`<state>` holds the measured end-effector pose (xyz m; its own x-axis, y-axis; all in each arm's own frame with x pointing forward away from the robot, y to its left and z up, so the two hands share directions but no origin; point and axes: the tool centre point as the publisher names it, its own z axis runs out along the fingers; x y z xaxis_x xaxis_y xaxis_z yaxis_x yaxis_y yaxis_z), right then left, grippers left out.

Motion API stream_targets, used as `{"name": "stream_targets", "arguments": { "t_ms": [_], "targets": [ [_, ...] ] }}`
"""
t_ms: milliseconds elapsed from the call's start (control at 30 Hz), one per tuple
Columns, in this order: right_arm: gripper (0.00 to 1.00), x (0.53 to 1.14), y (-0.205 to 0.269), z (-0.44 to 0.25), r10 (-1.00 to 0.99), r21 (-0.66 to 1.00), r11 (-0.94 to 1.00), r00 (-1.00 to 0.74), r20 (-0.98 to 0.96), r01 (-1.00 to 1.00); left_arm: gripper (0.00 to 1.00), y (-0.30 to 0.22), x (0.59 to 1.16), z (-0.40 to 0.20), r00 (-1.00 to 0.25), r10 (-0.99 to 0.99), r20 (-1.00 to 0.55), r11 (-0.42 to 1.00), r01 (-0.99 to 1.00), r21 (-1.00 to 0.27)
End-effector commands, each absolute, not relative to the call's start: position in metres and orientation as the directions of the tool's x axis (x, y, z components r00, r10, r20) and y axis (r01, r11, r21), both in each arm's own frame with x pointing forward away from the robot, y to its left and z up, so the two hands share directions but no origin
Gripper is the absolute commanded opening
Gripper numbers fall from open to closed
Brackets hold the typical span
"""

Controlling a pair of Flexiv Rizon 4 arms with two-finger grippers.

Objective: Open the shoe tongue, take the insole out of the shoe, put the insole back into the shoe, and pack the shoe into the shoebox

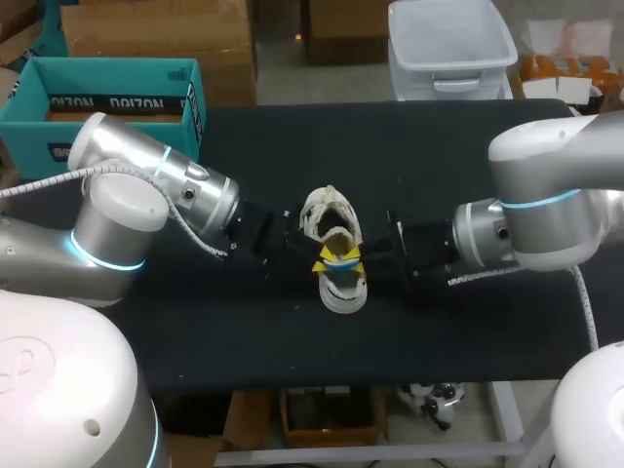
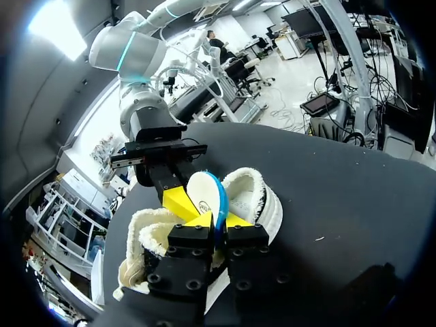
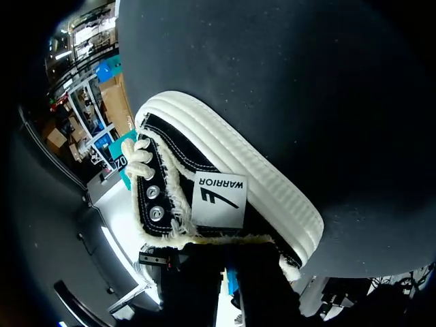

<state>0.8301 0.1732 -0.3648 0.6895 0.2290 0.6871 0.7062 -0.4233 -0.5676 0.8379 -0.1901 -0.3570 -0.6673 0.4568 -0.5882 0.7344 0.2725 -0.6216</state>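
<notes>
The shoe [image 1: 333,244] lies at the middle of the black tabletop [image 1: 468,156], between the two end effectors. Its upper is black canvas with metal eyelets, white laces and a white patch on the side. It has a thick ribbed white sole, and cream fleece lines the wide-open mouth. The insole [image 2: 206,193], white on its face with a blue edge, stands up out of that mouth. The left end effector [image 2: 219,219] is clenched on it, a yellow tip pressing on either side of the blue edge. The right end effector [image 1: 353,256] is against the shoe from the other side. In its own wrist view it is only a dark mass under the fleece collar, but it is grasping the shoe. From above, the end effectors cover the middle of the shoe, and how far the insole still sits inside is hidden. The teal shoebox [image 1: 107,97] is open at the far left, its near corner cut off by the left arm. Whether it stands on the tabletop or just beyond the edge is unclear.
</notes>
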Motion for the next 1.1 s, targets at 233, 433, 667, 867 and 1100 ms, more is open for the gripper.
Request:
{"name": "stream_targets", "arguments": {
  "t_ms": [233, 433, 667, 867, 1100],
  "targets": [
    [0.58, 0.821, 0.179, -0.353, 0.267, -0.567, -0.465, 0.719, 0.642, 0.680, 0.00, -0.189, 0.835, -0.361, -0.669, 0.448, -0.594, 0.256, 0.732, -0.631],
    [0.40, 0.801, 0.177, -0.342, 0.284, -0.558, -0.503, 0.736, 0.615, 0.660, 0.00, -0.191, 0.832, -0.360, -0.665, 0.448, -0.598, 0.249, 0.735, -0.631],
    [0.00, 0.793, 0.175, -0.343, 0.279, -0.560, -0.514, 0.744, 0.607, 0.650, 0.00, -0.195, 0.827, -0.359, -0.660, 0.449, -0.603, 0.239, 0.738, -0.631],
    [0.00, 0.797, 0.175, -0.354, 0.281, -0.572, -0.507, 0.751, 0.598, 0.645, 0.00, -0.194, 0.823, -0.353, -0.659, 0.447, -0.605, 0.234, 0.739, -0.632],
    [0.00, 0.806, 0.178, -0.365, 0.287, -0.564, -0.516, 0.751, 0.595, 0.644, 0.85, -0.185, 0.810, -0.334, -0.653, 0.454, -0.606, 0.226, 0.743, -0.631]
  ]
}}
